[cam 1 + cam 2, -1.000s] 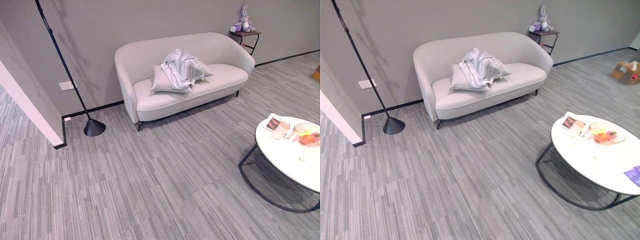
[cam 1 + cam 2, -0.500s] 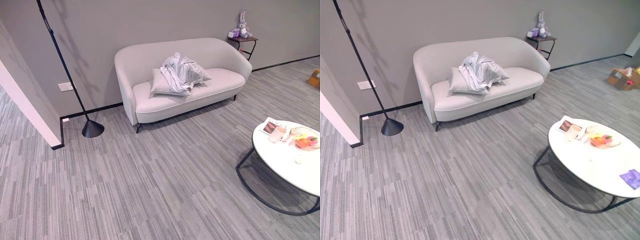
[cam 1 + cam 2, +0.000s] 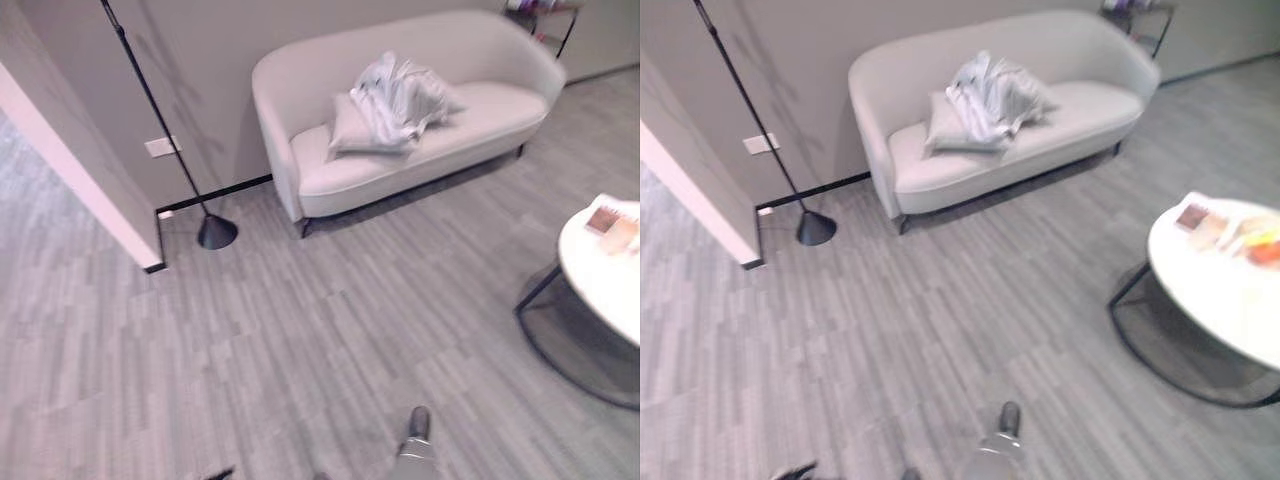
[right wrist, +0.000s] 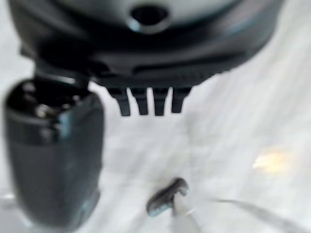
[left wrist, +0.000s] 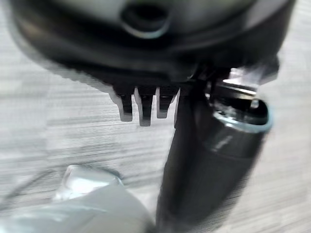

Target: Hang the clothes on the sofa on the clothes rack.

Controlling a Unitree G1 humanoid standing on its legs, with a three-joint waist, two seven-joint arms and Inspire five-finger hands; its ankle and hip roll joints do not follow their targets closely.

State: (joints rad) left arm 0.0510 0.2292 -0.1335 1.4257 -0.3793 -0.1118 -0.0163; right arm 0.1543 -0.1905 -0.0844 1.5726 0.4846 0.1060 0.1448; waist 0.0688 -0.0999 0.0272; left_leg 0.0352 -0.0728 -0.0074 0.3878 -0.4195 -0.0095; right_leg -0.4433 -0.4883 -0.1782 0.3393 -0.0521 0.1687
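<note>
Left eye view has the clothes [image 3: 400, 100] at one o'clock, heaped on the sofa [image 3: 330, 180], nothing hung; both hands [image 5: 146, 104] [image 4: 146, 102] hang released, holding nothing.

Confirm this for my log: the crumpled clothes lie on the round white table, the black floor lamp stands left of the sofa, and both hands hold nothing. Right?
Not quite. The crumpled clothes lie on the sofa, against a cushion, not on the round white table, as the left eye view shows. The black floor lamp does stand left of the sofa, and the left hand and right hand hold nothing.
</note>
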